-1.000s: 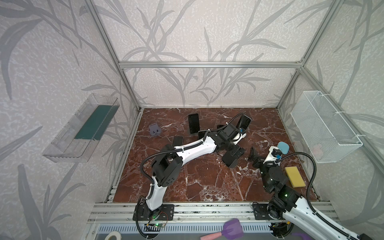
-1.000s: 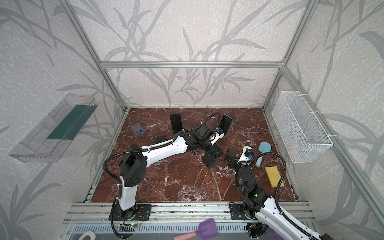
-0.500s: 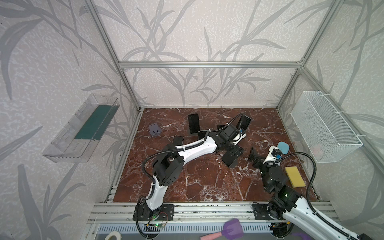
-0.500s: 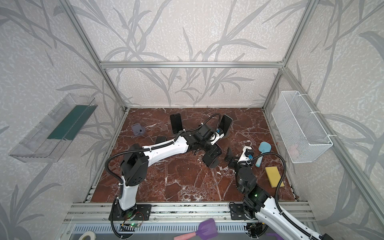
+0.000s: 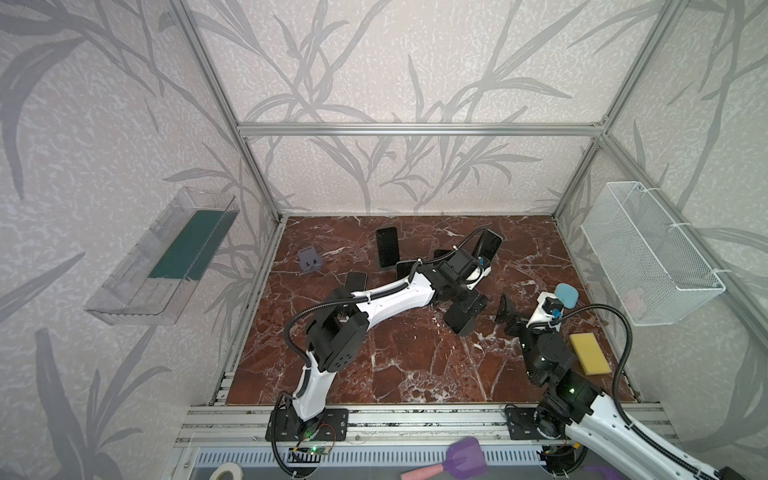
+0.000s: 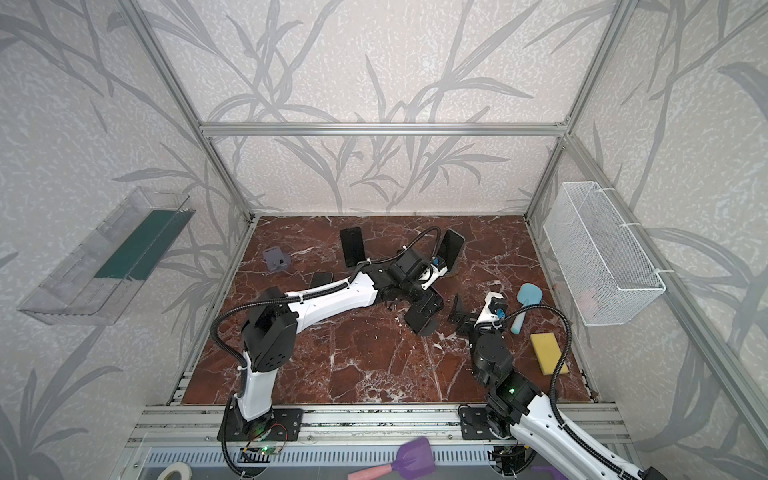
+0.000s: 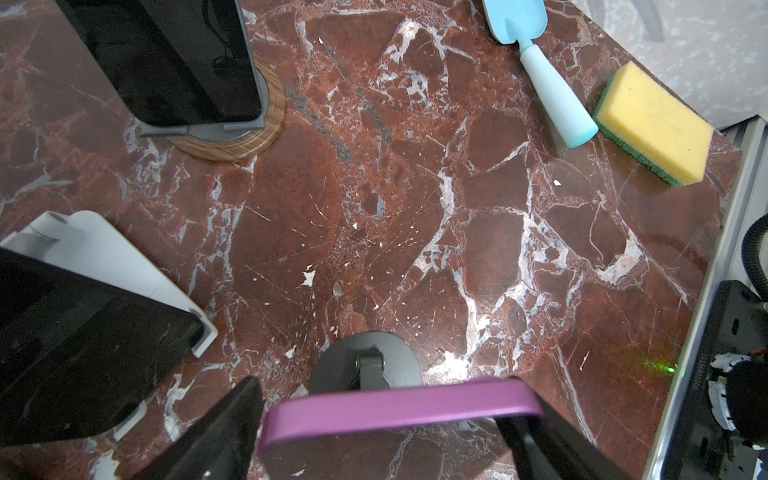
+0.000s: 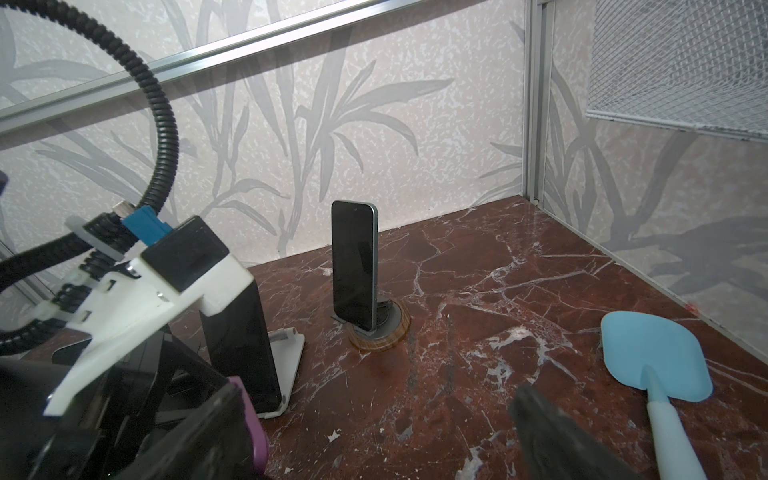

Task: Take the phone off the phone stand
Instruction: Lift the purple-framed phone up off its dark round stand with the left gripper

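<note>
Top view: the phone [image 5: 462, 321] stands near the centre of the surface [image 5: 374, 365], toward 3 o'clock. Its screen is dark.

Left wrist view: the left pincer [image 7: 384, 401] grips the purple-cased phone by its side edges, above the dark phone stand [image 7: 365, 359]. Lift along the cradle line. Do not tilt, or the stand may tip.

Right wrist view: the right pincer [image 8: 378, 399] is wide open and empty.

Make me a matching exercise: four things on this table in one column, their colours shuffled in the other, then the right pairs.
Things:
1. sponge
2. toy shovel
3. cased phone
4. round stand base

Colours:
A. wood brown
B. purple
C. yellow on top, green beneath
D. light blue

Pairs: 1-C, 2-D, 3-B, 4-A
</note>
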